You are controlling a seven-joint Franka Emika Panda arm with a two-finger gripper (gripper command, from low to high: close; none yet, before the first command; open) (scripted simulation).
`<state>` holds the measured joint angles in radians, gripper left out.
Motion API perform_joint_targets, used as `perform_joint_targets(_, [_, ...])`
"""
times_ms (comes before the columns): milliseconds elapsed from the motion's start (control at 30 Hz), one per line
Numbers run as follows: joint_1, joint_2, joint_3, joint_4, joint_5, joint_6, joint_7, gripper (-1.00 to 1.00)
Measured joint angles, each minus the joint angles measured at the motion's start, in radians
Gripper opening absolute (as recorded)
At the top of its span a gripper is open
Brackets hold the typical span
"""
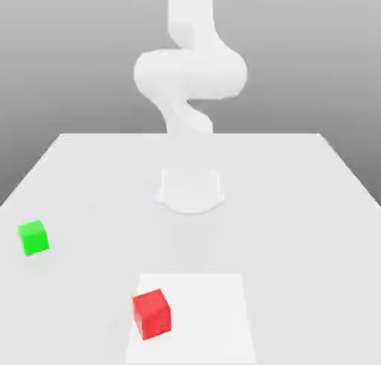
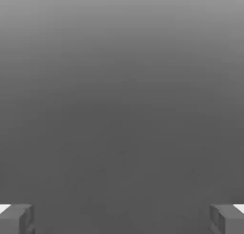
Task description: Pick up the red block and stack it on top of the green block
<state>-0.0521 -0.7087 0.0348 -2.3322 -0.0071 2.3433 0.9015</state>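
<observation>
The red block point(image 1: 152, 314) lies near the table's front edge, a little toward the exterior view's left, on a paler square patch. The green block point(image 1: 33, 237) rests on the table far to the exterior view's left, farther back than the red one and well apart from it. In the hand view my gripper point(image 2: 122, 219) is open: its two grey fingertips point(image 2: 17, 218) stand far apart with nothing between them, against a plain grey backdrop. The white arm point(image 1: 190, 73) rises from its base and leaves the exterior view upward.
The arm's round base point(image 1: 190, 189) stands mid-table behind both blocks. A paler square patch point(image 1: 212, 311) marks the white table point(image 1: 298, 207) near its front edge. The table's side edges run back toward a grey backdrop.
</observation>
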Motion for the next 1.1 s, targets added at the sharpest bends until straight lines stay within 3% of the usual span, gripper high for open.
perform_joint_targets(433, [-0.209,0.479,0.123,-0.168,-0.071,0.226,0.555,0.0])
perform_joint_targets(733, [-0.259,0.8,0.118,-0.281,-0.05,0.384,0.878,0.0])
perform_joint_targets(900, [-0.226,0.979,0.074,-0.268,-0.097,0.525,0.945,0.0])
perform_joint_targets(933, [-0.216,1.012,0.061,-0.263,-0.108,0.553,0.954,-1.0])
perform_joint_targets(1100, [-0.216,1.012,0.061,-0.263,-0.109,0.556,0.955,-1.0])
